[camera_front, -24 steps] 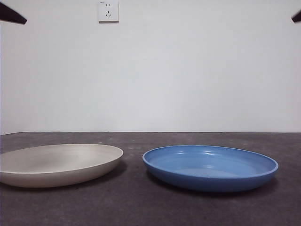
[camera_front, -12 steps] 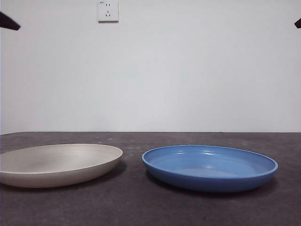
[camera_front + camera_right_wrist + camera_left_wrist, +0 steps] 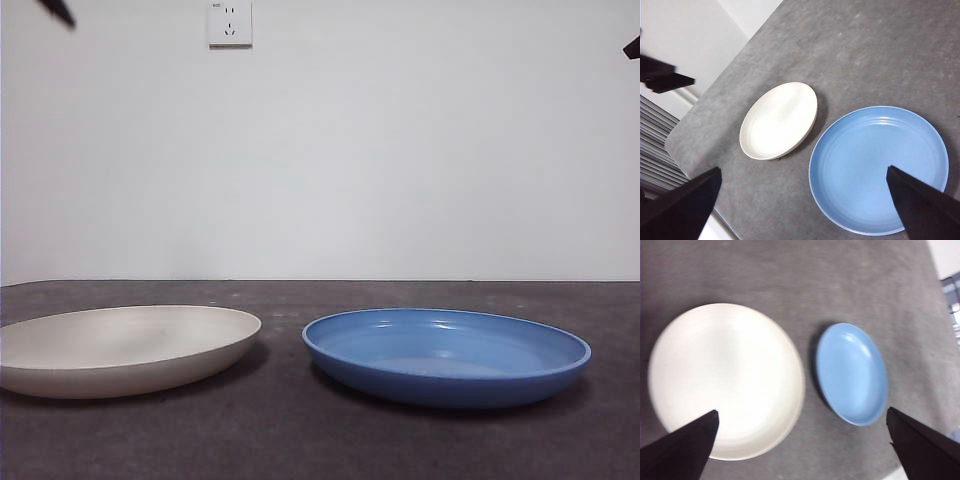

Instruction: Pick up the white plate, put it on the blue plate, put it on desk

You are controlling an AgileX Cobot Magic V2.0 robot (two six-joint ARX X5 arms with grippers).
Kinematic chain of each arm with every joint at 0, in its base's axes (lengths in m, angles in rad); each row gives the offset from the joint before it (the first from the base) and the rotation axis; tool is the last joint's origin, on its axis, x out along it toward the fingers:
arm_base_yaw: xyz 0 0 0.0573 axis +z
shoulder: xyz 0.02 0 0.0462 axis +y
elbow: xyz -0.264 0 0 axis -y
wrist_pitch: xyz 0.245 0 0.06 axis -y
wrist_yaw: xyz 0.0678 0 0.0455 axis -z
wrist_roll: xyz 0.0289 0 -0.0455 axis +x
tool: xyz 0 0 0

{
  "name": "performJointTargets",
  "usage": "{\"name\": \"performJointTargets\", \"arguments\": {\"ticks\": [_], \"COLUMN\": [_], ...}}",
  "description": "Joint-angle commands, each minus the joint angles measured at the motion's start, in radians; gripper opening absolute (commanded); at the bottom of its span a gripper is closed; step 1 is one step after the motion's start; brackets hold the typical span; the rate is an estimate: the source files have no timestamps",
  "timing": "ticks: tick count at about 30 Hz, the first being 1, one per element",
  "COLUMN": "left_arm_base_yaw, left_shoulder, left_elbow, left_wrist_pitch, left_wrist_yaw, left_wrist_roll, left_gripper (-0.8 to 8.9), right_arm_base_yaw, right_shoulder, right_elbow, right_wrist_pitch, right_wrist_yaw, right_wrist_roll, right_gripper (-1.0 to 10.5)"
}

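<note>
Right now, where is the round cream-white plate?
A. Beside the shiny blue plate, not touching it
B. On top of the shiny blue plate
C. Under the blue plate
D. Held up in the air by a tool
A: the round cream-white plate lies flat on the dark grey desk with a bare strip between it and the shiny round blue plate.

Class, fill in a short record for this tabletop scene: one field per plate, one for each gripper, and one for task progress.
white plate: on the desk, not touching the other plate
blue plate: on the desk, empty
left gripper: open, high above the white plate
right gripper: open, high above the blue plate
progress: nothing picked up yet
</note>
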Motion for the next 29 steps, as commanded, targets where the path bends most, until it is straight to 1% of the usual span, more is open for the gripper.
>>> {"name": "performJointTargets", "arguments": {"ticks": [1, 5, 8, 14, 22, 26, 29], "left_arm_base_yaw": [0.032, 0.066, 0.08, 0.084, 0.084, 0.083, 0.08], "left_shoulder": [0.099, 0.235, 0.33, 0.481, 0.569, 0.59, 0.602], "left_elbow": [0.019, 0.019, 0.019, 0.019, 0.019, 0.019, 0.019], "left_wrist_pitch": [0.0, 0.0, 0.008, 0.073, 0.11, 0.138, 0.154], "left_wrist_yaw": [-0.009, -0.075, -0.077, -0.069, -0.068, -0.011, -0.014], "left_wrist_roll": [0.056, 0.086, 0.108, 0.111, 0.118, 0.114, 0.099], "left_gripper": [5.93, 5.93, 5.93, 5.93, 5.93, 5.9, 5.85], "right_arm_base_yaw": [0.003, 0.005, 0.016, 0.029, 0.029, 0.029, 0.029], "right_shoulder": [0.003, 0.003, 0.003, 0.004, 0.003, 0.003, 0.003], "right_elbow": [0.018, 0.018, 0.018, 0.018, 0.018, 0.018, 0.018], "right_wrist_pitch": [0.004, 0.004, 0.005, 0.008, 0.008, 0.009, 0.011], "right_wrist_yaw": [-0.005, -0.005, -0.004, -0.003, -0.001, 0.0, 0.0], "right_wrist_roll": [0.006, 0.006, 0.005, 0.005, 0.006, 0.005, 0.006], "right_gripper": [6.0, 6.0, 6.0, 6.0, 6.0, 6.0, 6.0]}}
